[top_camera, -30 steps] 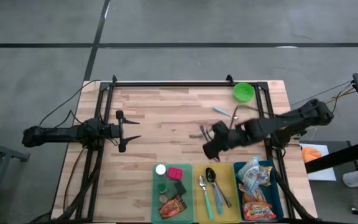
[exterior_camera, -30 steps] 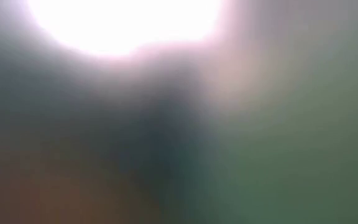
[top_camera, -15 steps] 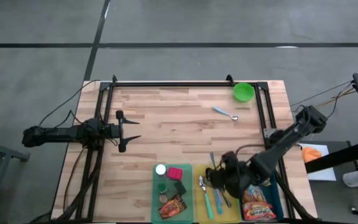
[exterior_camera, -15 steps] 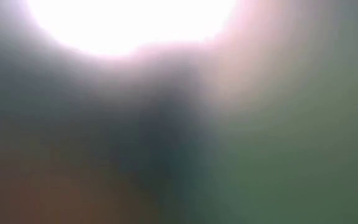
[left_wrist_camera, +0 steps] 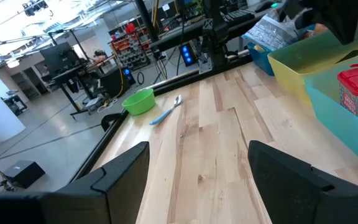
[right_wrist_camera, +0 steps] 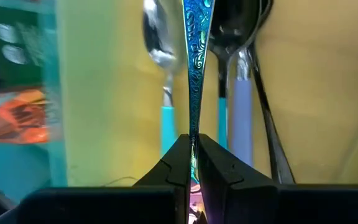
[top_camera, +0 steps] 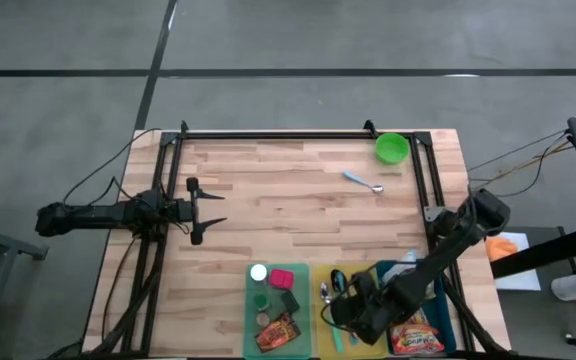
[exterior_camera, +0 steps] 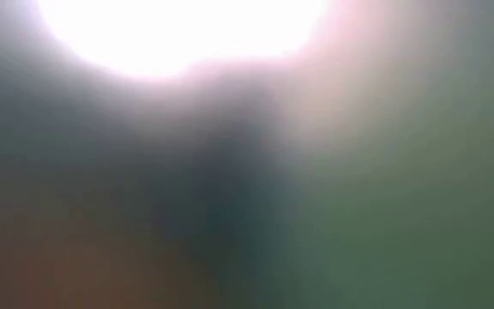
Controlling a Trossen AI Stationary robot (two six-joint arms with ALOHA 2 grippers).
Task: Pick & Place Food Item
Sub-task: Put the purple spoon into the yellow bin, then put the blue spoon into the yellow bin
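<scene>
Overhead, straight down on the whole table [top_camera: 288, 190] and both arms. Low view — washed out, nothing legible. Left wrist: low over the boards, facing across toward the green bowl [left_wrist_camera: 138, 101] and room beyond. Right wrist — pressed close above the yellow tray [right_wrist_camera: 98, 93]. Bowl shared with overhead [top_camera: 392, 148].

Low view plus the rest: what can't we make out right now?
- Low view: wholly blurred, nothing readable.
- High view: right claw over the yellow tray; arm hides its fingers and the blue patterned utensil.
- Right wrist view: utensil's working end cut off by the edge.
- Snack packets: labels too small.
</scene>
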